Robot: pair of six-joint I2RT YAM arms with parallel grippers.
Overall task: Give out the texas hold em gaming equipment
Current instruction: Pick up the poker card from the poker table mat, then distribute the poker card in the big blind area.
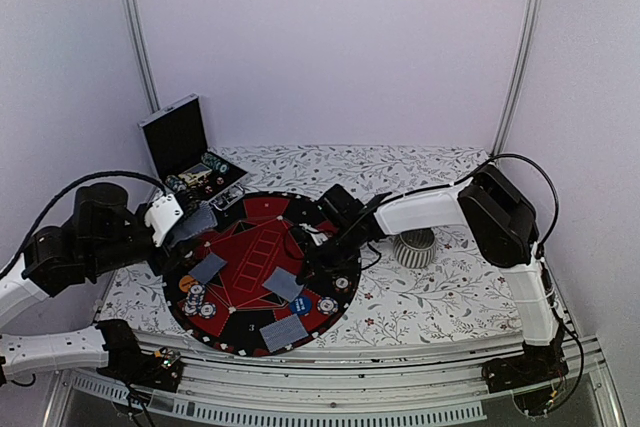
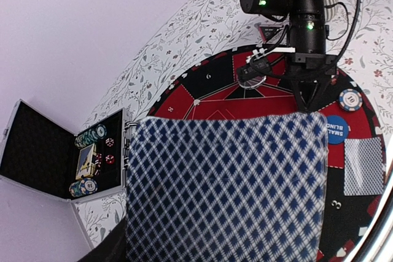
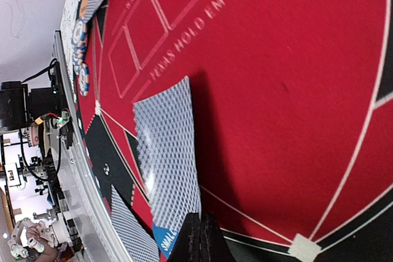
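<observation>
The left gripper (image 1: 203, 219) is gripping a card (image 2: 227, 188) over the left rim of the round mat (image 1: 255, 247), near the case (image 1: 180, 147). Chips (image 1: 197, 299) are sitting at the mat's left edge. The right gripper (image 3: 199, 240) is pinching the middle card (image 3: 166, 164) by its edge, over the mat. A cup (image 1: 413, 247) is standing on the table (image 1: 430, 297), right of the mat.

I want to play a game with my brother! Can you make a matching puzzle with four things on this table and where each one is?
1 silver cup
2 black case
3 blue disc
4 orange disc

A open, at the back left
B left edge of the round mat
C off the mat, to its right
D near edge of the mat, beside a striped chip

Pairs: 1-C, 2-A, 3-D, 4-B
</observation>
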